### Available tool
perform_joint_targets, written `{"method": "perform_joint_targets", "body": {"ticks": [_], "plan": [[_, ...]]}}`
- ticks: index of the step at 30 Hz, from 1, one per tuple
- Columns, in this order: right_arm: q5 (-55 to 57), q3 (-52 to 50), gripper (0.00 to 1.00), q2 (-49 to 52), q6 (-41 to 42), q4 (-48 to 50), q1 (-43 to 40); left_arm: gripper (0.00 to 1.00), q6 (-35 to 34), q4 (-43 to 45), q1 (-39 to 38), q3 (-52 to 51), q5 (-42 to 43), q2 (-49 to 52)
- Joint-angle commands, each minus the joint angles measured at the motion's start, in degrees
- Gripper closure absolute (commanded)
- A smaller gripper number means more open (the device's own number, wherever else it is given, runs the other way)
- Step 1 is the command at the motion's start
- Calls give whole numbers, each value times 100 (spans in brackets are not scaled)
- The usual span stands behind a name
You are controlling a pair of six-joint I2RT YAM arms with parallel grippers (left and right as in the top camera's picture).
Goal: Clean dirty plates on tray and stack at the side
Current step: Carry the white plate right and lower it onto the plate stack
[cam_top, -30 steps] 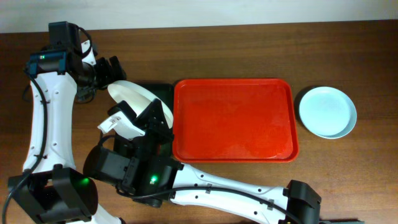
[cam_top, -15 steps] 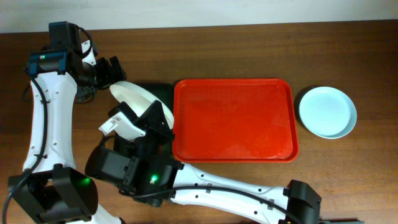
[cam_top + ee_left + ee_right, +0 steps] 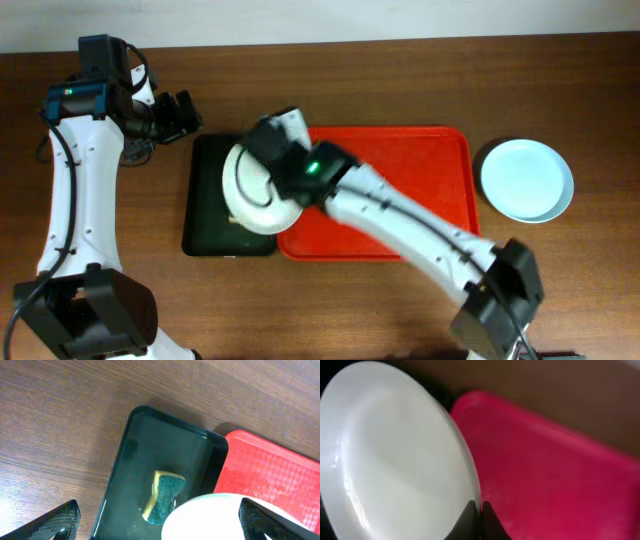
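Tabletop [image 3: 400,80], white plate [image 3: 245,190] pinched, blue plate [image 3: 527,180] overhead only

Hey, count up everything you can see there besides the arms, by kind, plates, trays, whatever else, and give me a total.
Plates: 2, a white plate held where the two trays meet, and a pale blue plate set down right of the red tray.
Trays: 2, the red tray and the dark tray.
Sponges: 1, the sponge lying in the dark tray.
Total: 5.

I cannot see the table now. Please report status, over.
Left gripper jaws open, empty. Right gripper jaws shut on white plate rim, over dark tray beside red tray. Sponge lies in dark tray, partly under plate.
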Motion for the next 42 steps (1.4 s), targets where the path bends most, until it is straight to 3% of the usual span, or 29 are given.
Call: {"method": "perform_joint_targets", "body": {"ticks": [1,5,7,10,15,20,25,32,36,42], "plan": [[-2938,50,96,-269,216,-122,-837,1,-33,-7,9,68,42,-33],[-4269,48,96,-398,203,-647,-1698,1,-33,-4,9,68,42,-33],[-4542,48,96,-396,-380,-1233,-2133,1,-31,-7,9,68,42,-33],[-4524,31,96,-396,-1222,-1908,-2590,1,-31,-7,9,68,42,-33],[-4188,31,96,-396,-1397,-2334,-3165,1,-31,-4,9,68,42,-33],[-4183,31,96,-396,-1104,-2310,-3880,1,-33,-7,9,68,44,-33],[-3989,31,96,-393,-1027,-2256,-5219,1,-33,-4,9,68,42,-33],[-2188,-33,96,-389,-962,-2229,-7101,1,-33,-4,9,68,44,-33],[-1517,-398,96,-356,-229,-2087,-7748,1,-31,-4,9,68,42,-33],[-1528,-1681,96,-356,-142,-975,-8067,1,-33,-7,9,68,42,-33]]}}
